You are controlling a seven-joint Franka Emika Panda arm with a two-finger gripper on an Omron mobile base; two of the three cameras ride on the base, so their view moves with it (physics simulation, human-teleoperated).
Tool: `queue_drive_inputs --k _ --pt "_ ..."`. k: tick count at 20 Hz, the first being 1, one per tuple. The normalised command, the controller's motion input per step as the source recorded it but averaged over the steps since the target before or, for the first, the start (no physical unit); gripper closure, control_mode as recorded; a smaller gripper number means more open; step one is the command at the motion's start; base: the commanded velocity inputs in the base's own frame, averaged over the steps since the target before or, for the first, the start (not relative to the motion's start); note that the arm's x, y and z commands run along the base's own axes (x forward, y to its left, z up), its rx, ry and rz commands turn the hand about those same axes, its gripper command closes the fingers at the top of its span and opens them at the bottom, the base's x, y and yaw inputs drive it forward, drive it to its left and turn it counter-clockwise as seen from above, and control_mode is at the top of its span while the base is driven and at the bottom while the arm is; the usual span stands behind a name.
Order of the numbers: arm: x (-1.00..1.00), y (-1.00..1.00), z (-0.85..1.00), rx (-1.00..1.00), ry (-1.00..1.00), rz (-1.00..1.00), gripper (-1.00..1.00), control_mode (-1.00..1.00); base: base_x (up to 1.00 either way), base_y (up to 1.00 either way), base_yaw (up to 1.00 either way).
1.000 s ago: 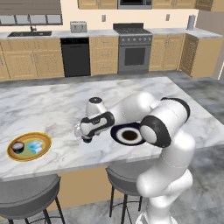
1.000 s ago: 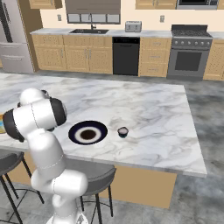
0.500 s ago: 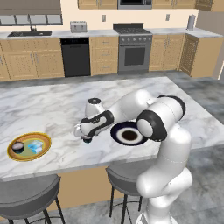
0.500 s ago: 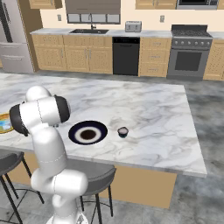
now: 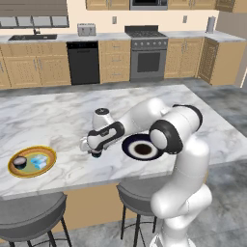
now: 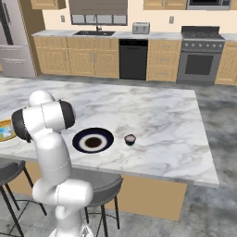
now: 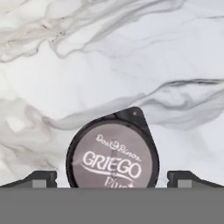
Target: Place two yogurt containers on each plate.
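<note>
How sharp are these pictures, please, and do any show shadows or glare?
Hand view: the yogurt cup lid print reads clearly, slightly soft, between the open gripper fingertips. Left base view: even light, no glare, no shadow under the arm on the marble counter. Right base view: similarly flat.

Counter [image 5: 58, 116]: white marble w/ grey veining. Yellow-rimmed plate [image 5: 32, 161], greenish centre; on it a dark cup w/ pale top [image 5: 20, 162] and a light blue tub [image 5: 39, 162]. Navy-black plate [image 5: 141, 147] w/ pale ring, brown centre. Dark cup, pale top [image 6: 130, 139], right of that plate. Yogurt lid [image 7: 112, 159]: grey-brown, dark rim, white "GRIEGO" lettering. Gripper [image 7: 112, 180] tips dark. Cabinets [image 5: 38, 70] light wood; dishwasher [image 5: 83, 62] black; stools [image 5: 29, 217] dark grey.
</note>
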Motion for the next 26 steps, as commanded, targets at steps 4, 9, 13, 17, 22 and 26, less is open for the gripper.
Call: queue_drive_inputs --k 4,9,13,17,22,26 --pt "0.13 0.0 -0.17 0.0 0.0 0.0 -1.0 -1.0 0.0 0.0 0.0" --pt "0.12 0.03 -0.13 0.0 0.0 0.0 -1.0 -1.0 0.0 0.0 0.0" --pt "0.03 0.08 -0.05 0.0 0.0 0.0 -1.0 -1.0 0.0 0.0 0.0" --pt "0.01 0.02 -0.02 0.0 0.0 0.0 -1.0 -1.0 0.0 0.0 0.0" --pt "0.0 0.0 0.0 0.0 0.0 0.0 -1.0 -1.0 0.0 0.0 0.0" --pt "0.0 0.0 -0.06 0.0 0.0 0.0 -1.0 -1.0 0.0 0.0 0.0"
